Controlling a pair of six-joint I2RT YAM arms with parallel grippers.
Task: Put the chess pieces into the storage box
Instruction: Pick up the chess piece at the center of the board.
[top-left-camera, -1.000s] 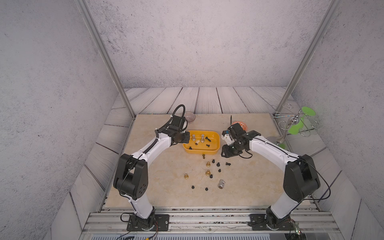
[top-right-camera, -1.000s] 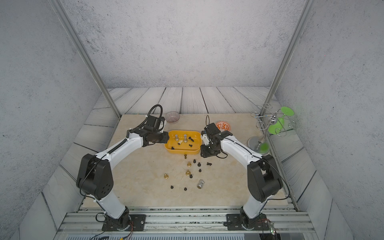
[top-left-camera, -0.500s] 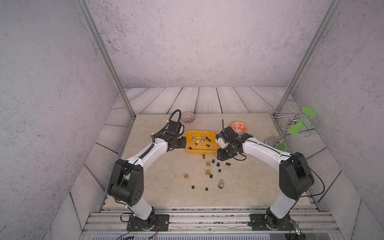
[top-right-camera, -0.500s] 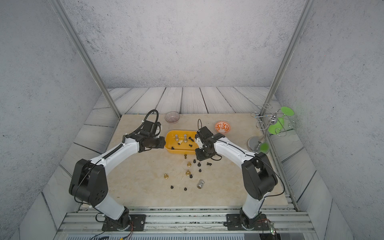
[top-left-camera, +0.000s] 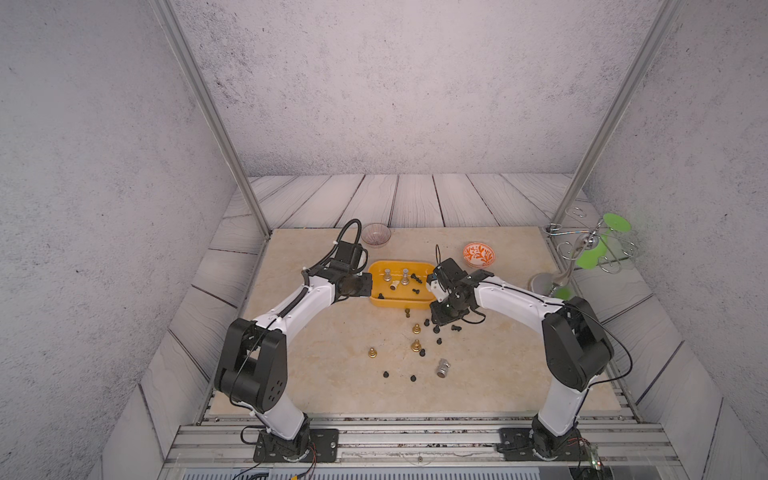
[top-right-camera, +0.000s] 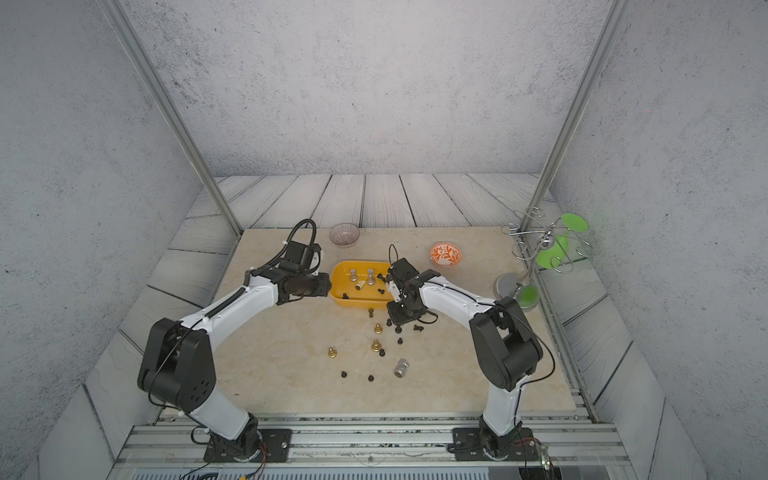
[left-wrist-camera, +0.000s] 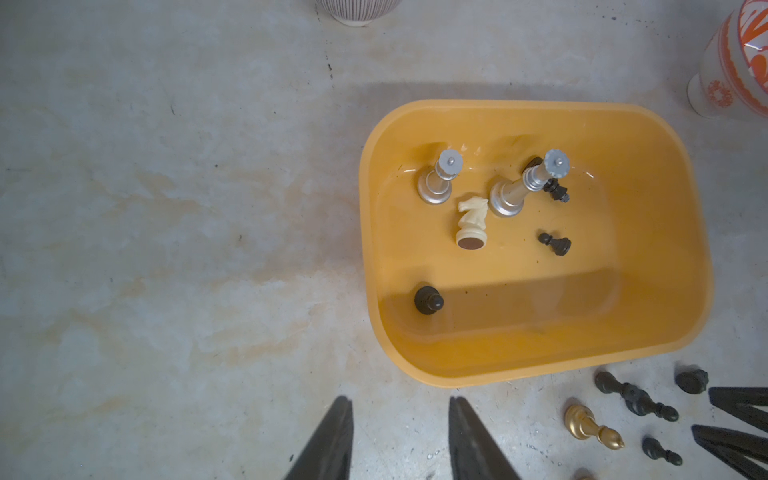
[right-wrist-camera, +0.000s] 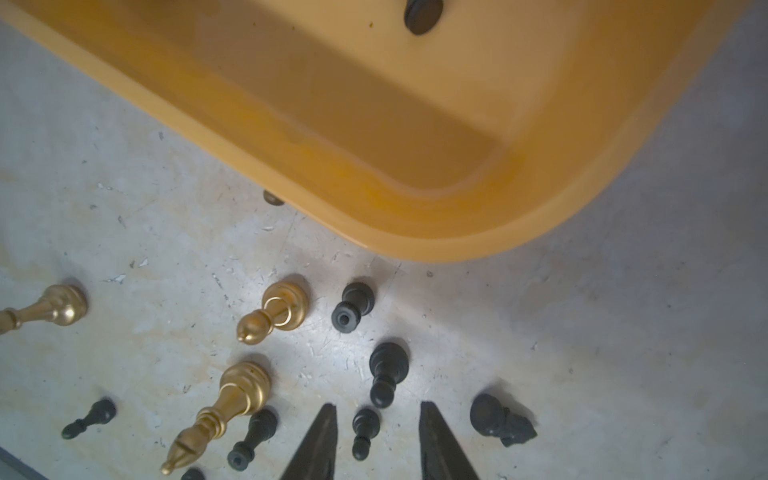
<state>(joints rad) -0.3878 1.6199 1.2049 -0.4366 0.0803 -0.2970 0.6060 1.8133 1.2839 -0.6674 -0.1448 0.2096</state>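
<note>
The yellow-orange storage box (top-left-camera: 399, 264) (top-right-camera: 361, 262) (left-wrist-camera: 540, 107) holds two silver chess pieces (left-wrist-camera: 436, 183), a cream knight (left-wrist-camera: 471, 220) and a few small black ones. More chess pieces stand or lie in front of it: gold ones (top-left-camera: 416, 329) (right-wrist-camera: 282, 309), a silver one (top-left-camera: 443, 368) and several black ones. My left gripper (left-wrist-camera: 401, 401) (top-left-camera: 365, 286) hangs open and empty beside the box's left end. My right gripper (right-wrist-camera: 377, 405) (top-left-camera: 438, 322) is low over the pieces, open, with a small black pawn (right-wrist-camera: 365, 430) between its fingers, untouched.
A ribbed glass bowl (top-left-camera: 375, 235) stands behind the box and an orange-and-white bowl (top-left-camera: 478, 254) at its back right. A wire stand with green discs (top-left-camera: 590, 249) occupies the right edge. A black knight (right-wrist-camera: 500, 419) lies just outside my right gripper.
My right gripper has swung from the box's right end down to the loose pieces in front of it, and its jaws have narrowed. My left arm has shifted slightly beside the box.
</note>
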